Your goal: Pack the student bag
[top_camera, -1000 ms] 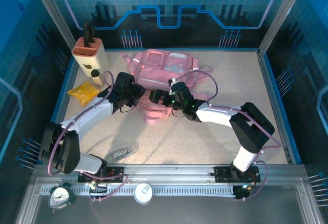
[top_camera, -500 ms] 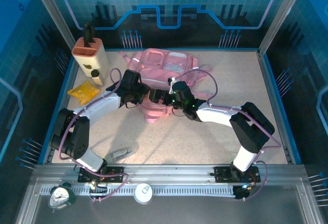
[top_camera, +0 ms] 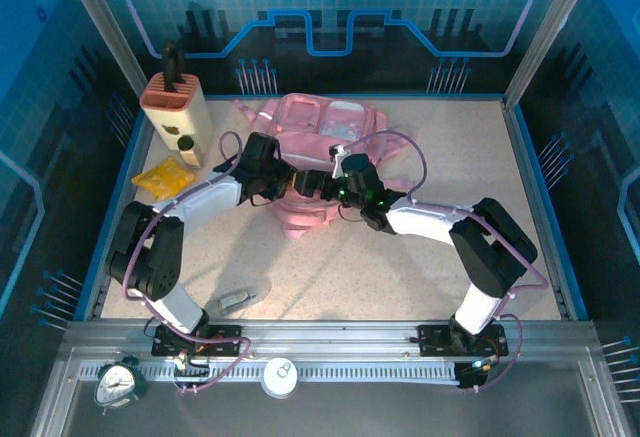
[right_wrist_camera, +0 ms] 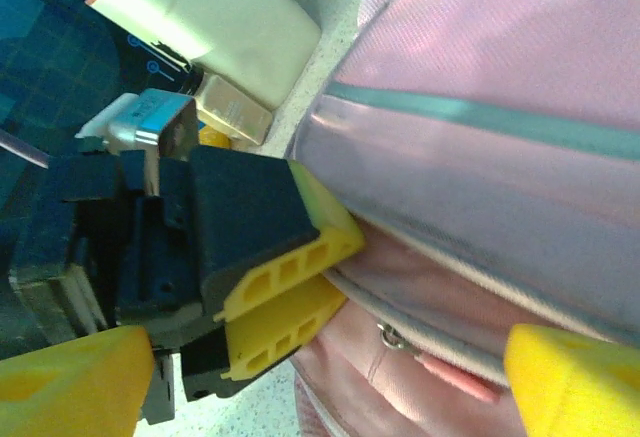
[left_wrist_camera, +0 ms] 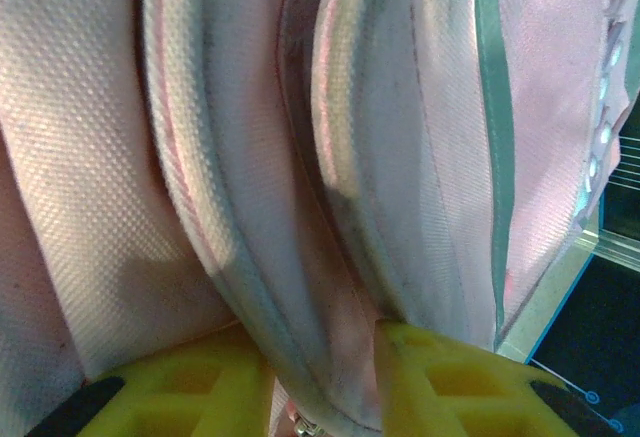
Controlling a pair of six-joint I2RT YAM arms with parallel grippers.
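**Desk:** Where's the bag?

**Me:** The bag (top_camera: 310, 122) lies flat at the middle of the table's (top_camera: 400, 277) far edge, pale pockets up. My left gripper (top_camera: 288, 183) is closing on a fold of its near rim. On the left wrist view the seam runs between the yellow fingers (left_wrist_camera: 180, 387). My right gripper (top_camera: 312, 185) is released and spread wide. It straddles the same rim, with the left one's fingers inside its span.

**Desk:** What could go wrong?

**Me:** Mostly a clash. The two grippers are nearly touching, so if I close the right one carelessly I'd pinch my own left fingers and miss the cloth. Second, the fold is soft and thick. I judge a hard pull could drag it out of the pinch, or haul the whole bag towards the near edge without opening it. Third, the right arm's purple cable (top_camera: 420, 165) loops over the bag's right side and might catch on a strap.

**Desk:** And the surroundings?

**Me:** The table is speckled beige with a blue rim. A cream holder (top_camera: 175, 107) stands in the far-left corner, with a yellow packet (top_camera: 165, 175) by the left edge. A small grey piece (top_camera: 235, 300) lies near the near-left corner. Blue patterned walls (top_camera: 400, 17) and metal posts (top_camera: 100, 27) close it in.
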